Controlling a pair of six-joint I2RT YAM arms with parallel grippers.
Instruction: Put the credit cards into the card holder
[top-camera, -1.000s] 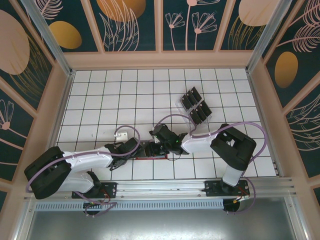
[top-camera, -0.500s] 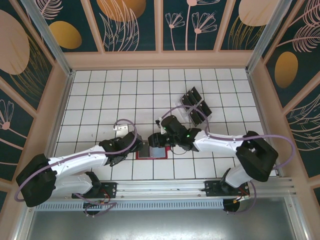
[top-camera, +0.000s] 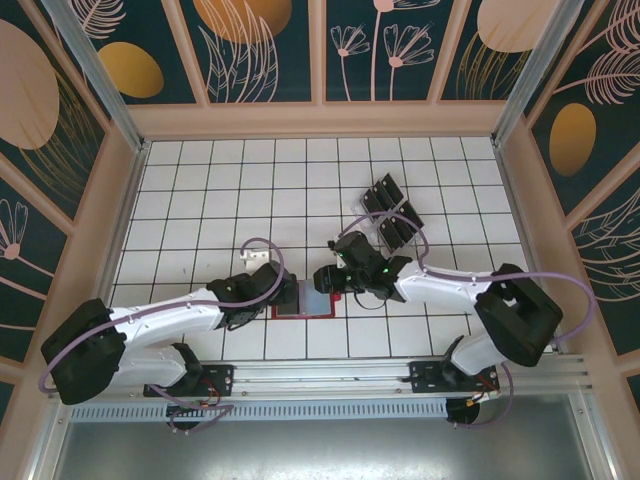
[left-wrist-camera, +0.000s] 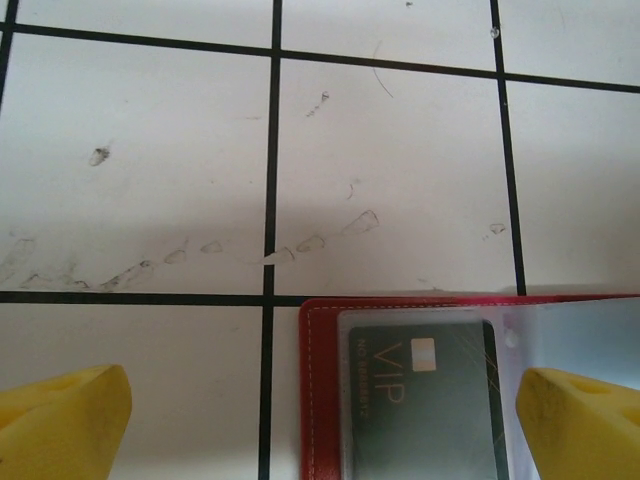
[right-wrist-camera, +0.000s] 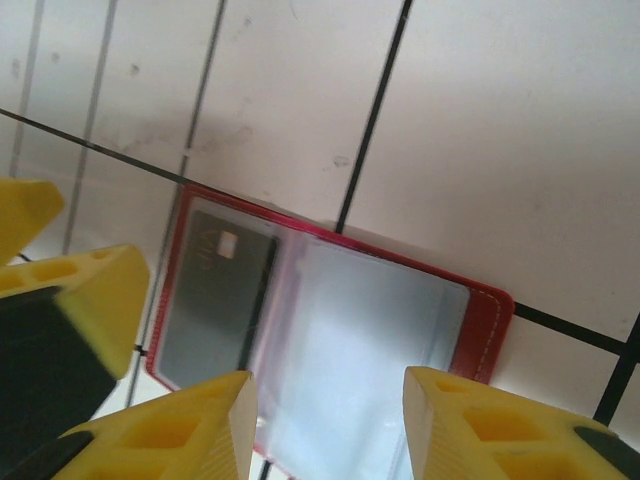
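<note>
Card holder (top-camera: 303, 303) is seen lying open by the near edge of the bench (top-camera: 200, 190), midway along, with one card (left-wrist-camera: 420, 400) already pocketed. Other credit cards (top-camera: 392, 212) are left further back. Left claw (left-wrist-camera: 320, 420) and right claw (right-wrist-camera: 330, 420) are held released, nothing gripped.

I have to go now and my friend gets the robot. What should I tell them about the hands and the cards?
Left hand: open, holding nothing, low over the card holder.
Right hand: open, empty, hovering above the card holder.
Card holder: lies spread open on the table, close to the arms.
Done: one credit card sits in a clear pocket of it.
Left to do: the other credit cards stand in the clear tray, farther back on the right. Each needs carrying over and slipping into a pocket.
</note>
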